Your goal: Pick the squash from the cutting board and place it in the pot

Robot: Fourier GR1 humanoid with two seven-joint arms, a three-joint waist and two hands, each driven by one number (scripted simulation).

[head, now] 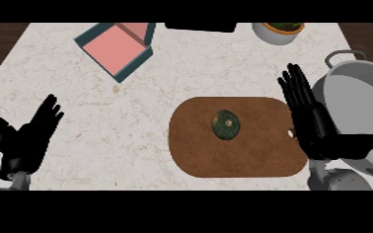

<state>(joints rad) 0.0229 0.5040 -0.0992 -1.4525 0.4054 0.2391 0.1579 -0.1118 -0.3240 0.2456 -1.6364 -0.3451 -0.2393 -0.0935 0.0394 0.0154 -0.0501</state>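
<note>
A small dark green squash (226, 124) lies near the middle of the brown cutting board (247, 160). The grey pot (353, 98) stands at the right edge, with a handle at its far side. My right hand (310, 116) is open, fingers straight and pointing away, over the board's right edge between the squash and the pot; it touches neither squash nor pot that I can see. My left hand (33, 133) rests open at the lower left, far from the board.
A teal box with a pink inside (116, 49) sits at the back left. A white bowl with something orange and green in it (278, 32) stands at the back right, next to a dark object (200, 26) at the far edge. The countertop is pale marble.
</note>
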